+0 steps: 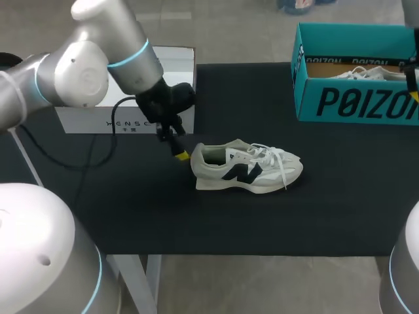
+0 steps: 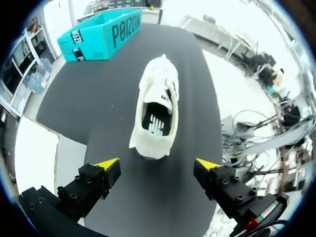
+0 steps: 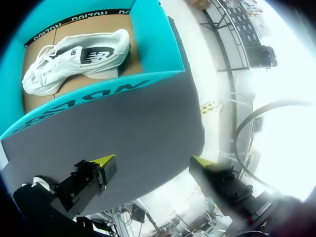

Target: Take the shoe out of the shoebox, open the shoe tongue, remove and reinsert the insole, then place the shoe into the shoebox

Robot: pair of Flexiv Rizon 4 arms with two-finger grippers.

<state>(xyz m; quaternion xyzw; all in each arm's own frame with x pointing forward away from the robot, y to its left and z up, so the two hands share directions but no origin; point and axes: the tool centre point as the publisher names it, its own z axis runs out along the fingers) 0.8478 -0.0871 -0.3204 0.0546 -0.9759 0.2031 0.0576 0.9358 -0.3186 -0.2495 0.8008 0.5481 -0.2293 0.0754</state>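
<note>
One shoe (image 1: 247, 167) has been set on the black table (image 1: 131, 222) at the middle of the frame, upright on its sole, with the heel turned to the left and the toe to the right. It is judged to have been placed so that the tongue and insole can be reached in the open. In the left wrist view the shoe (image 2: 157, 113) is seen with its mouth facing up and the dark insole (image 2: 157, 121) lying inside.

The left arm (image 1: 98, 65) is brought in from the upper left, and its left jaws are held wide open, gripping nothing. They sit just off the heel. The heel lies ahead of the gap between them, centred on it but not yet within it, and no contact is seen.

The teal shoebox (image 1: 357, 78) stands at the upper right of the frame, well apart from the shoe. A second shoe (image 3: 74, 57) lies in the shoebox (image 3: 153, 44). The right jaws hang spread and empty above the shoebox's near wall, seemingly parked out of the way.
</note>
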